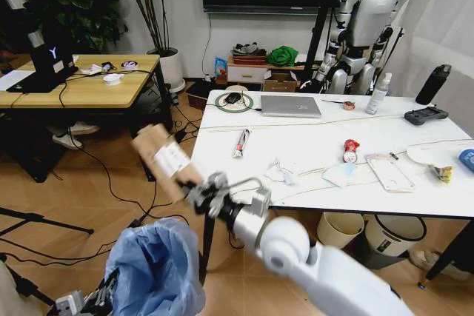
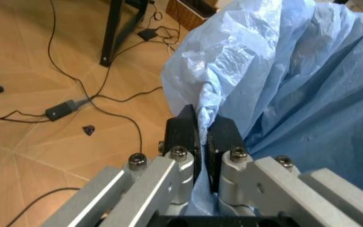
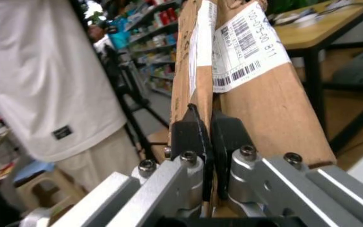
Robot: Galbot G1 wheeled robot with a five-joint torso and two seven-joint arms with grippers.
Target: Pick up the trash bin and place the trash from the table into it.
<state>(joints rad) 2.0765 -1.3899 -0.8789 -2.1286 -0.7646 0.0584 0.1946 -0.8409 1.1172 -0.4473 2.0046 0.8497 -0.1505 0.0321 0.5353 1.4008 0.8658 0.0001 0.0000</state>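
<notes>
Cardboard box [image 1: 164, 160], flattened, is hanging at centre left of the head frame, off the counter [image 1: 311, 172] edge, above the trash bin [image 1: 157, 268] at lower left. Right pincer [image 1: 208, 196] is clamping together on the box's lower end. Left pincer [image 2: 202, 134] is pinching the bin's blue bag. Tissue [image 1: 281, 174], mask [image 1: 340, 175], wrappers are lying on the counter at right.

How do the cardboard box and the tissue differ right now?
The cardboard box is brown, flat and stiff, with a white barcode label; the tissue is white and crumpled. The box is clamped in the right gripper, off the table above the trash bin; the tissue lies loose on the table. Neither is in the bin yet.
</notes>
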